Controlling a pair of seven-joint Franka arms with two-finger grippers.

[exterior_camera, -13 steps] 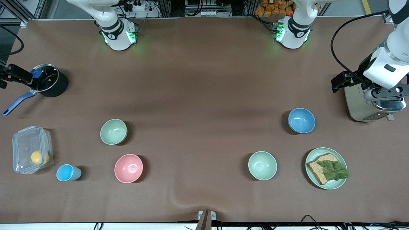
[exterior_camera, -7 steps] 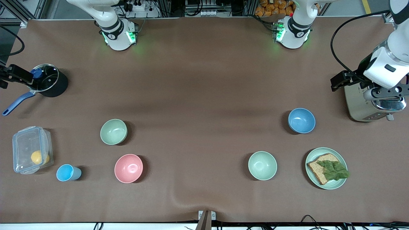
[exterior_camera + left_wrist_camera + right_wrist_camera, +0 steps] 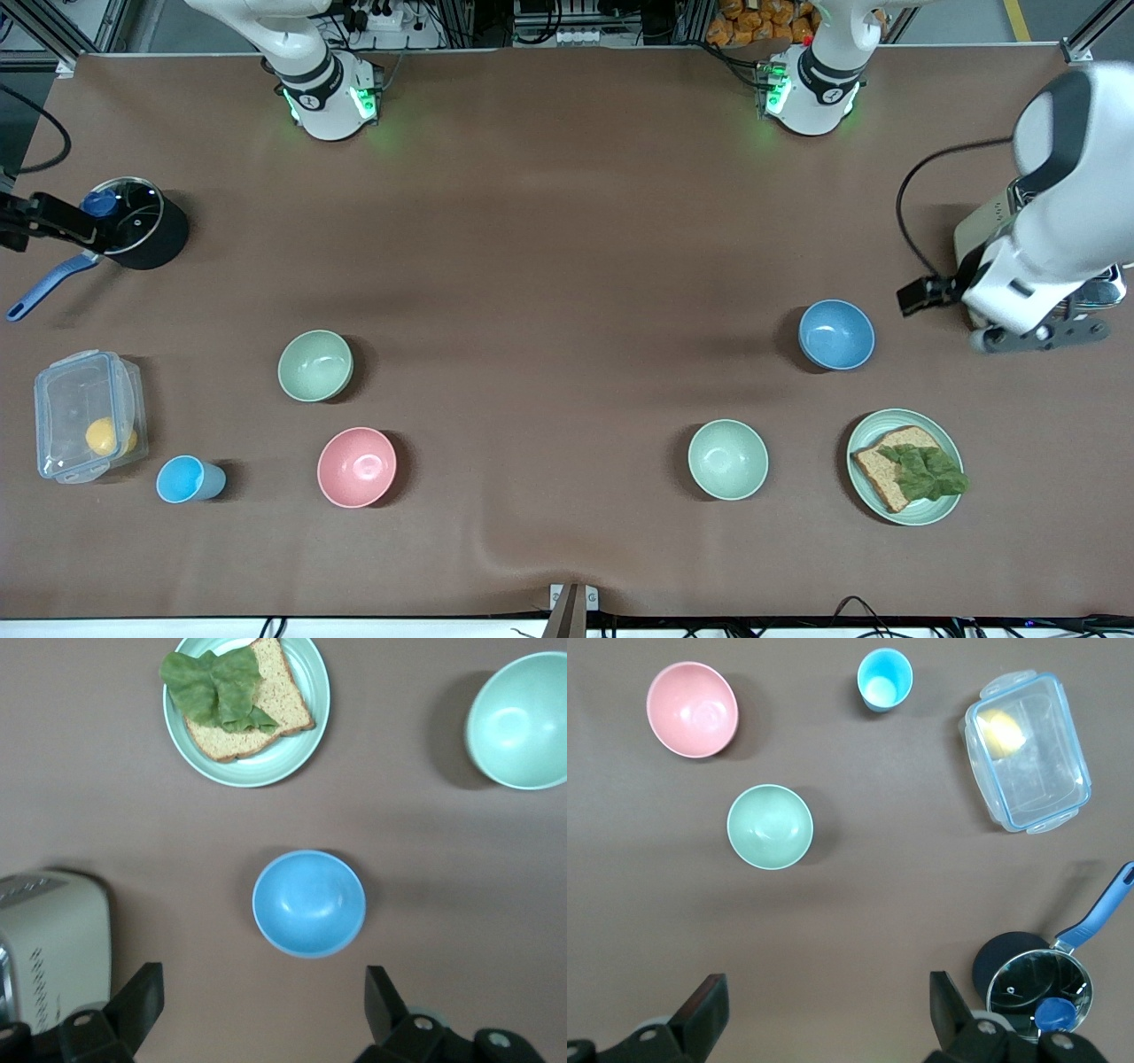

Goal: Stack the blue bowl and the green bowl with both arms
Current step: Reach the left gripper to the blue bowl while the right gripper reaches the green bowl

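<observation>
The blue bowl (image 3: 836,334) stands empty toward the left arm's end of the table, and shows in the left wrist view (image 3: 309,903). The sage green bowl (image 3: 315,365) stands empty toward the right arm's end, and shows in the right wrist view (image 3: 770,827). My left gripper (image 3: 261,1003) is open and empty in the air between the toaster and the blue bowl; its hand shows in the front view (image 3: 1035,335). My right gripper (image 3: 826,1005) is open and empty, up in the air beside the pot.
A paler mint bowl (image 3: 728,459) and a plate with bread and lettuce (image 3: 904,466) lie nearer the camera than the blue bowl. The toaster (image 3: 977,237) stands under the left arm. A pink bowl (image 3: 356,467), blue cup (image 3: 189,478), lidded container (image 3: 87,414) and pot (image 3: 142,226) surround the green bowl.
The left arm has swung down from over the toaster toward the blue bowl. The right arm's hand has shifted slightly at the table's edge. No bowl has moved.
</observation>
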